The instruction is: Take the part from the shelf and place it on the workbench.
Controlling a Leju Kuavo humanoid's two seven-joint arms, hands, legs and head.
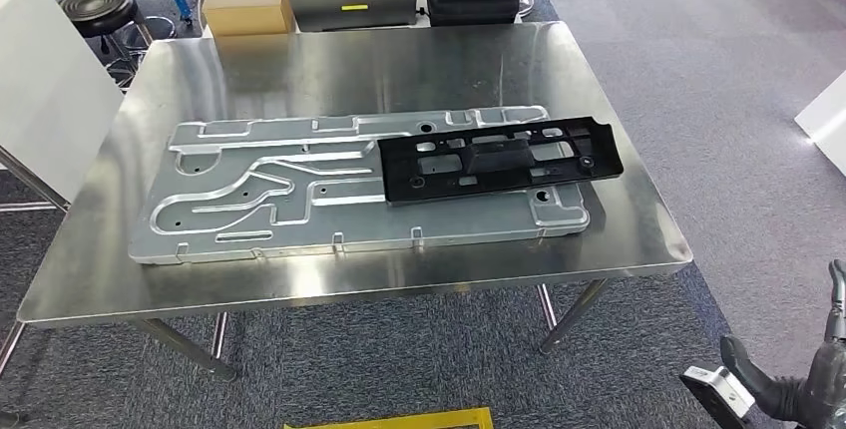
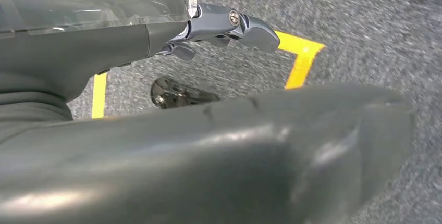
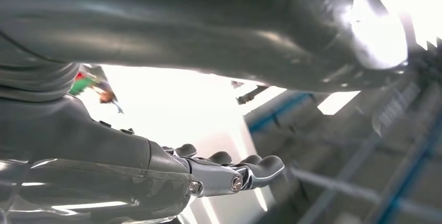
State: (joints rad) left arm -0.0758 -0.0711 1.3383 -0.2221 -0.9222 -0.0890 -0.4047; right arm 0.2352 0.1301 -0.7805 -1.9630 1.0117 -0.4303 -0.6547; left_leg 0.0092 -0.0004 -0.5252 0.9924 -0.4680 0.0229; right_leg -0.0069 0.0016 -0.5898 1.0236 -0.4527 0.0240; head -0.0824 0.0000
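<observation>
Head view: black part lies on metal plate atop workbench; both robot hands empty, fingers apart.

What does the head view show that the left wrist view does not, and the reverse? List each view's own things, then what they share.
Head view alone: the steel workbench, a silver stamped panel lying on it, the black part resting on that panel's right end, a cardboard box and the right hand. Left wrist view alone: the left hand, holding nothing. Shared: grey carpet and yellow floor tape.
</observation>
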